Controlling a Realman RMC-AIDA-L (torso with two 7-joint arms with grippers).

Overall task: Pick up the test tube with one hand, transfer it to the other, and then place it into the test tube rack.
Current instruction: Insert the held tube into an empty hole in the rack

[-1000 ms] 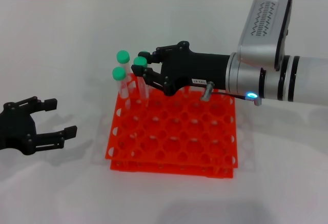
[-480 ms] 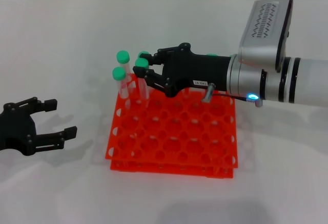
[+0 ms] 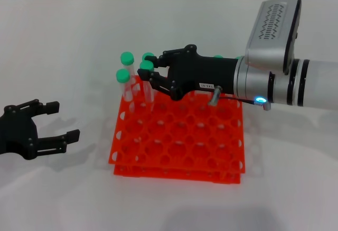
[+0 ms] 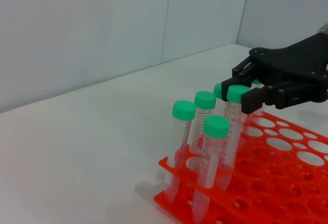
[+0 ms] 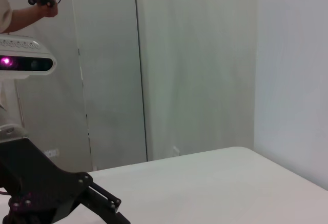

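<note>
Several green-capped tubes stood in the rack [image 3: 179,141] at frame centre. The right gripper [image 3: 149,73] pinched one tube [image 3: 146,83] at the rack's upper left. The left gripper [image 3: 55,127] hovered spread, empty, lower left above the worktop [image 3: 63,40].

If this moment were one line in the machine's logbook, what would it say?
right gripper: at test tube cap, tube standing in test tube rack | left gripper: open, idle beside rack | step: placing

White matte tabletop [image 3: 63,40] fills the foreground, backed by pale grey wall panels [image 4: 102,29] split by thin vertical seams, with a tall light panel [image 5: 195,65] and plain wall behind the table's far edge, under soft even lighting.
</note>
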